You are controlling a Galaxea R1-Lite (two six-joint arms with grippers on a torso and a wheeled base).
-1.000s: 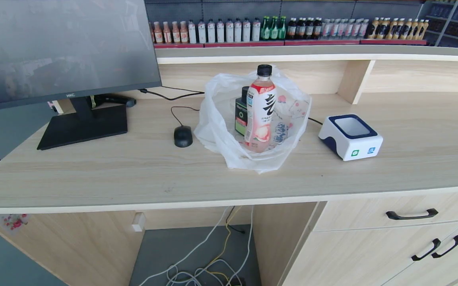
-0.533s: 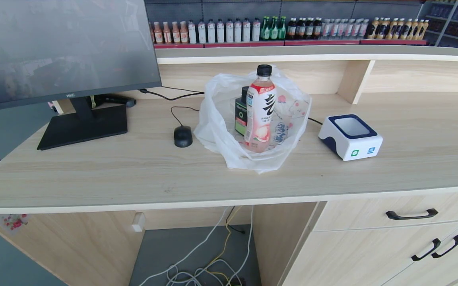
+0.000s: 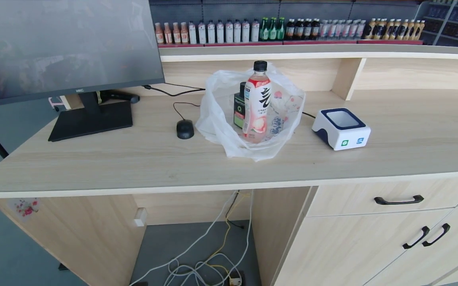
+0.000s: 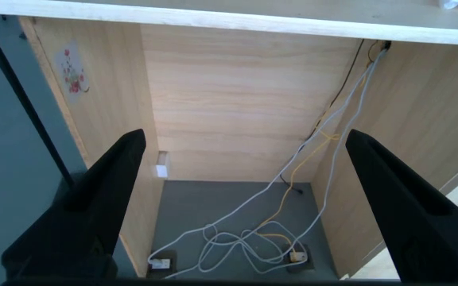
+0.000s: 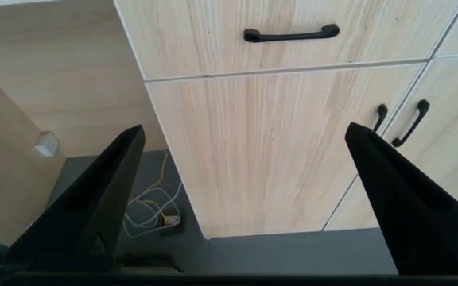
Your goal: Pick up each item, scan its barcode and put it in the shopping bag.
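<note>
1. Now, your two claws hang low in front of the counter (image 3: 133, 163), below its top. The left gripper (image 4: 245, 139) faces the open bay with the cables (image 4: 293, 191), and the right gripper (image 5: 245, 131) faces the drawers (image 5: 293, 103). Both are spread wide and hold nothing.
2. The bag (image 3: 213, 115) sits on the counter between the mouse (image 3: 185, 129) and the scanner (image 3: 341, 129), mouth open. The pink bottle (image 3: 256, 107) stands upright in it, with a dark bottle (image 3: 239, 107) close behind; I cannot tell whether they touch.
3. Both drinks are already in the bag, so I judge the packing done or close to it.
4. If you raise either arm straight up from here, it could hit the counter's front edge, since both start below it.
5. The bag is thin and the pink bottle is tall. A brush from an arm could tip it, perhaps toward the scanner.
6. Push the left gripper forward and it could snag the cables.
7. Against half a second ago, the whole head view has shifted: the counter sits higher and more floor shows. That is the camera moving — bag, bottles, mouse and scanner keep their places relative to one another.
</note>
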